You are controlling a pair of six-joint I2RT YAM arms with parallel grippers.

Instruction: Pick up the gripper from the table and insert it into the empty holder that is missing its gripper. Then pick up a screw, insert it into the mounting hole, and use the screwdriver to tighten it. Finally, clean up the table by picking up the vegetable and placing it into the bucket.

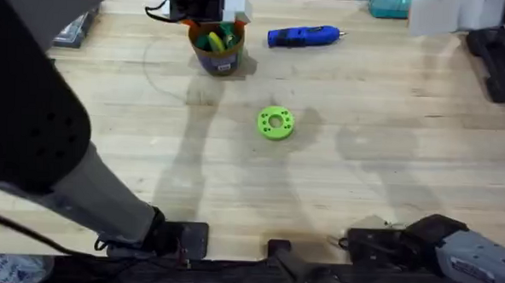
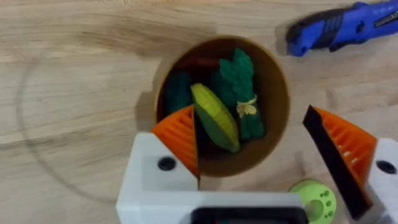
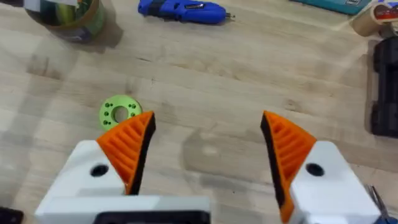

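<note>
The bucket (image 1: 216, 48) stands near the far edge of the table, just left of centre, and the dark green vegetable (image 2: 240, 90) lies inside it beside a yellow-green piece (image 2: 215, 117). My left gripper (image 2: 261, 149) hovers right over the bucket (image 2: 273, 93), open, with nothing between its orange pads (image 2: 179, 134). The blue screwdriver (image 1: 302, 36) lies on the wood to the right of the bucket. My right gripper (image 3: 208, 149) hangs open high above the table's right half, holding nothing. The loose gripper, the holder and the screw are out of view.
A lime-green flat ring (image 1: 275, 123) with holes lies mid-table. A teal container (image 1: 388, 4) sits at the far edge. A black fixture (image 1: 499, 63) stands at the far right, with a tape roll (image 3: 372, 18) near it.
</note>
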